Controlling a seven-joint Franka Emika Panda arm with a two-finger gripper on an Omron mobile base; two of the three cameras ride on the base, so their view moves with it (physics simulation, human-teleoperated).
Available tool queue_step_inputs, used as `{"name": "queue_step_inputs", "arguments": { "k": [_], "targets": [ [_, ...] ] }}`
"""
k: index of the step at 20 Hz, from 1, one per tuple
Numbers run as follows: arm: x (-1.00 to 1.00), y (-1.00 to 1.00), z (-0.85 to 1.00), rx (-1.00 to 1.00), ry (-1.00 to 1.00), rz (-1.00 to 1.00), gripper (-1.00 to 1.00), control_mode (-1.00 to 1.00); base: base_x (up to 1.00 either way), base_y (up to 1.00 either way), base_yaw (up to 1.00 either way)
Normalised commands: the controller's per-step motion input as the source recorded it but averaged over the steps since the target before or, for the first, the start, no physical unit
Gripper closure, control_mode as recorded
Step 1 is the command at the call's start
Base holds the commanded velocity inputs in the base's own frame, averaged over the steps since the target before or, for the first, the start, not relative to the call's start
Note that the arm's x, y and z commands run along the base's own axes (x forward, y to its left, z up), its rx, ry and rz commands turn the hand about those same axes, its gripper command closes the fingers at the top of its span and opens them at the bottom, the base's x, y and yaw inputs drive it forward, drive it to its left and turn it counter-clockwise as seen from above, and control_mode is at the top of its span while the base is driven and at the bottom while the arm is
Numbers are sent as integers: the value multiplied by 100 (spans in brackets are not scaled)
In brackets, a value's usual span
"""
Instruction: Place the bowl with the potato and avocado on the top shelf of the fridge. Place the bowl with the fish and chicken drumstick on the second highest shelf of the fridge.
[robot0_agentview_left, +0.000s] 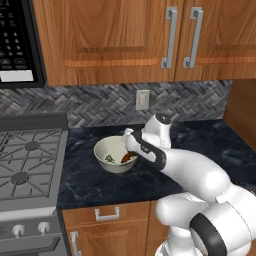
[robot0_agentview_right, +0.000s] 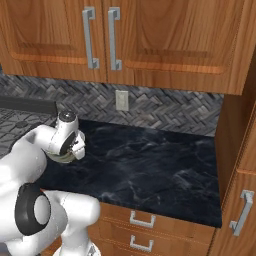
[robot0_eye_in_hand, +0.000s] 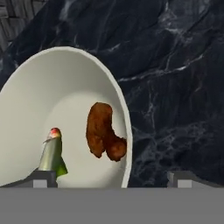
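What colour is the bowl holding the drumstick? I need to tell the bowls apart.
Pale cream-white, inside and out; the bowl shows best in the hand view.

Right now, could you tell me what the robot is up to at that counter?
The white arm is reaching down over a pale bowl on the dark marble counter beside the stove. The bowl holds the chicken drumstick and the small greenish fish. The gripper is open, one fingertip inside the bowl and one outside, straddling its rim, with nothing grasped yet. The bowl rests on the counter.

White bowl (robot0_eye_in_hand: 65, 87) on counter, reddish-brown chicken drumstick (robot0_eye_in_hand: 104, 131) and greenish fish (robot0_eye_in_hand: 52, 153) inside.
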Motion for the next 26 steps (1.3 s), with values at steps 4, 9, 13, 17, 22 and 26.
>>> {"name": "queue_step_inputs", "arguments": {
  "k": [4, 9, 13, 17, 22, 26],
  "targets": [
    [39, 26, -31, 0, 2, 0, -100, -100, 0, 0, 0],
    [4, 17, -29, 0, 1, 0, -100, -100, 0, 0, 0],
    [0, 17, -22, 0, 0, 0, -100, -100, 0, 0, 0],
    [14, 8, -9, 0, 0, 0, 100, -100, 0, 0, 0],
    [3, 0, 0, 0, 0, 0, 100, -100, 0, 0, 0],
    [-11, 0, 0, 0, 0, 0, 100, -100, 0, 0, 0]
  ]
}}
